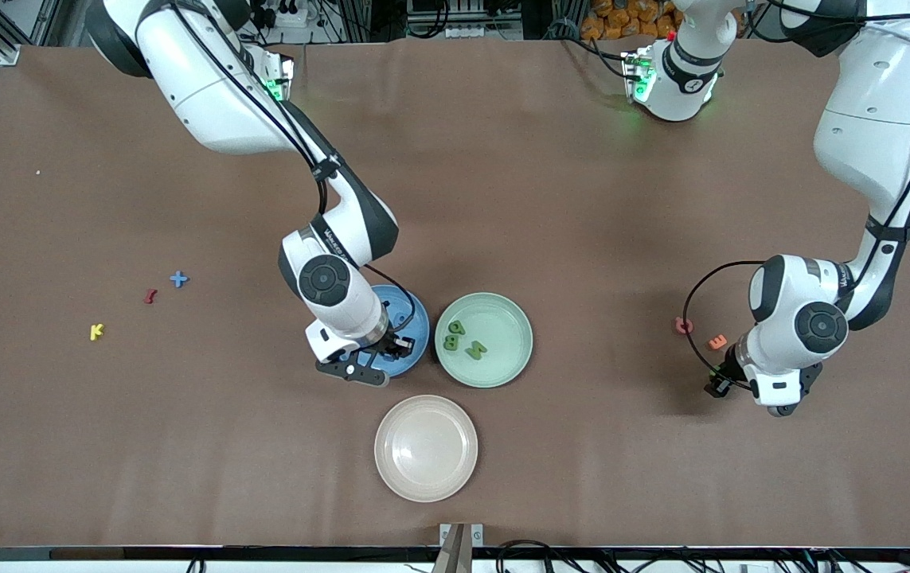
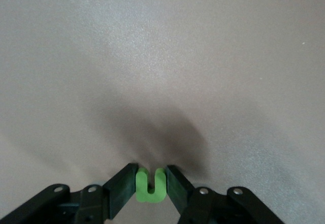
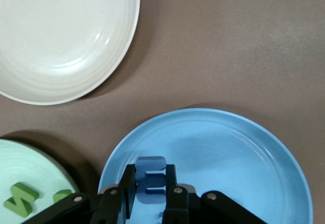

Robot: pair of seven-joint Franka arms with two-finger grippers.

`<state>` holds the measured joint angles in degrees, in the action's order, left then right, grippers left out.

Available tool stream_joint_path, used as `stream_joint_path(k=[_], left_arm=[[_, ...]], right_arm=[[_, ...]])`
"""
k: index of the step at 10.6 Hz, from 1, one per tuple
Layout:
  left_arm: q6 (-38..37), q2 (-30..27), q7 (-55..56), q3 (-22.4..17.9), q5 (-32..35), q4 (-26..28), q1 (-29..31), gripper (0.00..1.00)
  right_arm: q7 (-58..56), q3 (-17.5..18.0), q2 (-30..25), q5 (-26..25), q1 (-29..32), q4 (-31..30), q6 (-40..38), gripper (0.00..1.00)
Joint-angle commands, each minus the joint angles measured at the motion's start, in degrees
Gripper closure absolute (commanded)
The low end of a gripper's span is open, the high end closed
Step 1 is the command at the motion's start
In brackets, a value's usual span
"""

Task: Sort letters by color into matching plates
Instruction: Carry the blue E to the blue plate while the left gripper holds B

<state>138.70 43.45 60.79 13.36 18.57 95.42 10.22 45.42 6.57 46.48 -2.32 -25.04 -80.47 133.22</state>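
Two hands each grip a letter at this moment. The right hand (image 3: 150,186), closed on a blue letter (image 3: 151,179), hangs low over the blue plate (image 1: 415,322), so letting go should drop the piece straight in. The left hand (image 2: 151,186) is down at the worktop (image 1: 550,191) toward the left arm's end, its fingers (image 2: 121,191) pinched on a bright green letter (image 2: 151,185) whose open end points away from the wrist. That letter's home, the pale green plate (image 1: 514,338), lies well apart, toward the middle, with three green letters (image 1: 462,338) already in it. A blue cross (image 1: 178,278) waits near the right arm's end, beside red and yellow pieces.
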Motion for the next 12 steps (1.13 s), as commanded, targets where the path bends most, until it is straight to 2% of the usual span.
stream_joint_path(k=[1,2,3,4,8,10,12], left_arm=[[0.43,0.06,1.17,0.96,0.85,-0.06,-0.29,1.0],[0.43,-0.11,1.52,1.4,0.94,-0.23,-0.29,1.0],[0.43,-0.03,2.48,1.84,0.94,-1.28,-0.29,1.0],[0.43,-0.03,3.45,2.1,0.94,-1.9,-0.38,1.0],[0.43,-0.2,7.31,4.91,1.03,-2.7,-0.38,1.0],[0.43,-0.47,11.61,7.54,1.12,-3.39,-0.64,1.0],[0.43,-0.64,13.56,8.69,1.03,-4.28,-2.83,1.0]], right_arm=[[0.89,0.2,1.86,-1.46,-0.09,2.25,0.28,0.75],[1.15,0.2,1.86,-1.46,-0.18,2.16,0.19,0.36],[1.16,0.2,1.78,-1.63,-0.09,2.16,0.19,0.15],[0.98,0.11,1.69,-1.72,-0.09,2.16,0.11,0.0],[0.72,0.11,1.42,-1.9,0.52,2.16,-0.16,0.0],[-0.07,-0.15,0.99,-2.07,0.78,2.16,-0.25,0.0],[-2.96,-0.51,0.02,-2.25,1.83,1.72,-0.94,0.0]])
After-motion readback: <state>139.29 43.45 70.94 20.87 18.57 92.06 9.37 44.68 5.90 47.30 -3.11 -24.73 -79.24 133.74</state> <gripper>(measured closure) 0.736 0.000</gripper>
